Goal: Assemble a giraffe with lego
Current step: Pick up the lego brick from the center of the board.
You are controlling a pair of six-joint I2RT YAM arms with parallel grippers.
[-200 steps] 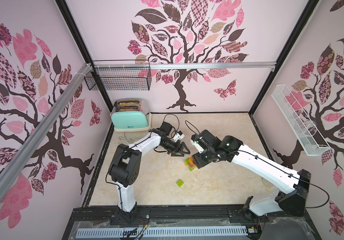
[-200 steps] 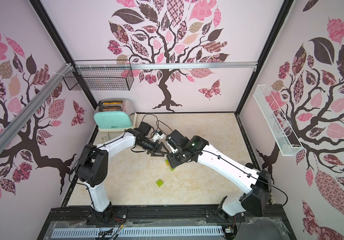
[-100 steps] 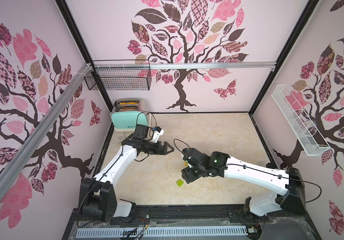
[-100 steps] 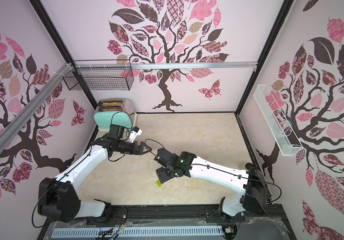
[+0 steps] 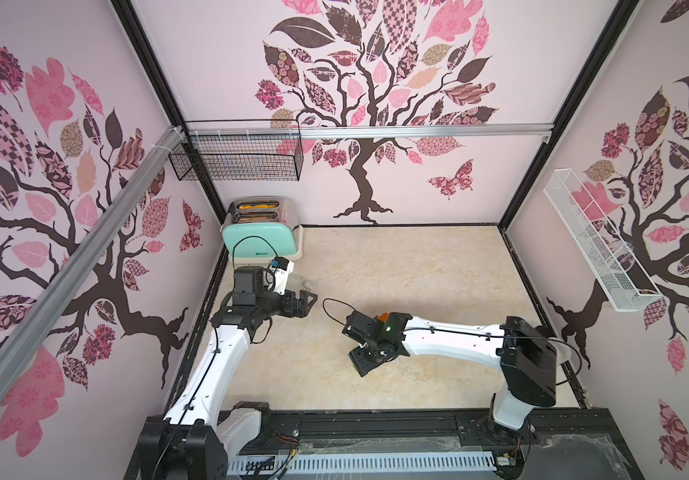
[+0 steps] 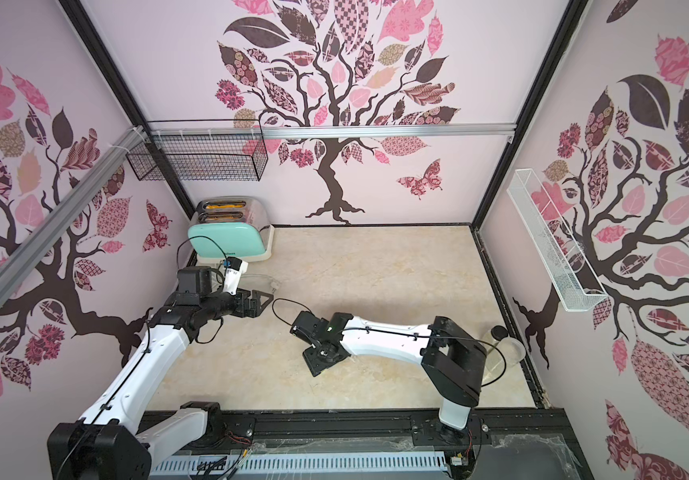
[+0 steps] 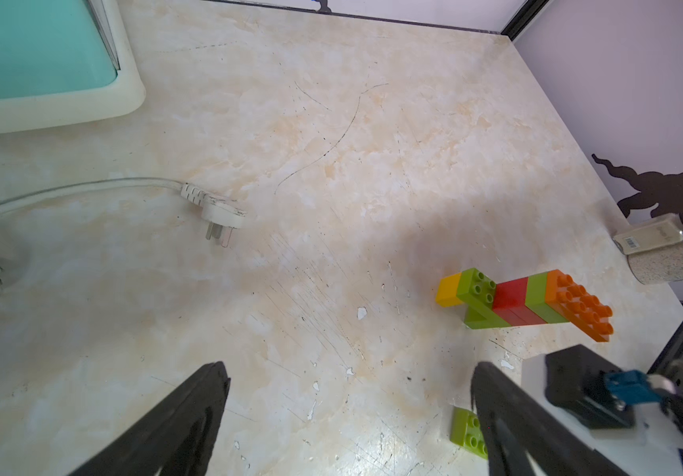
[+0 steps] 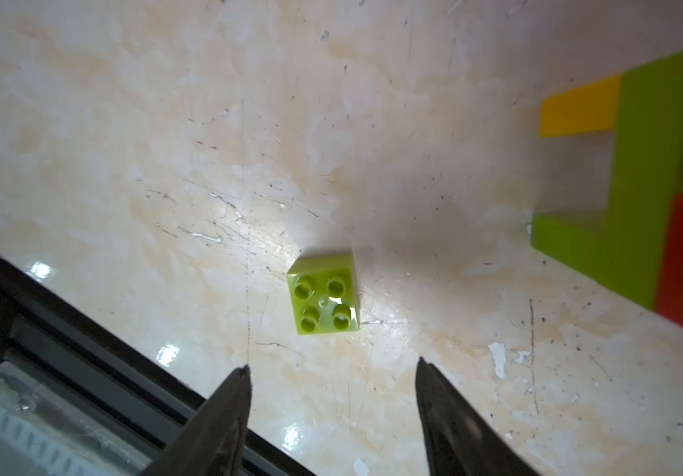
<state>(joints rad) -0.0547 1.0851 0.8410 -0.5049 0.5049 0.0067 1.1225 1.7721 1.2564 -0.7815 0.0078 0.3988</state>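
Right wrist view: small green brick point(image 8: 323, 294) sits dead ahead of the right hand point(image 8: 332, 364), which stands open and empty (left hand point(image 7: 349, 366), wide open, empty, is farther off).

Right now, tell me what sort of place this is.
Likely a robot test booth mocked up as a kitchen: mint-green toaster, black wire wall basket, beige marble-look tabletop between tree-decal walls.

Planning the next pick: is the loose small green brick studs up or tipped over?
Studs up: the small green brick lies flat, all four studs showing on top.
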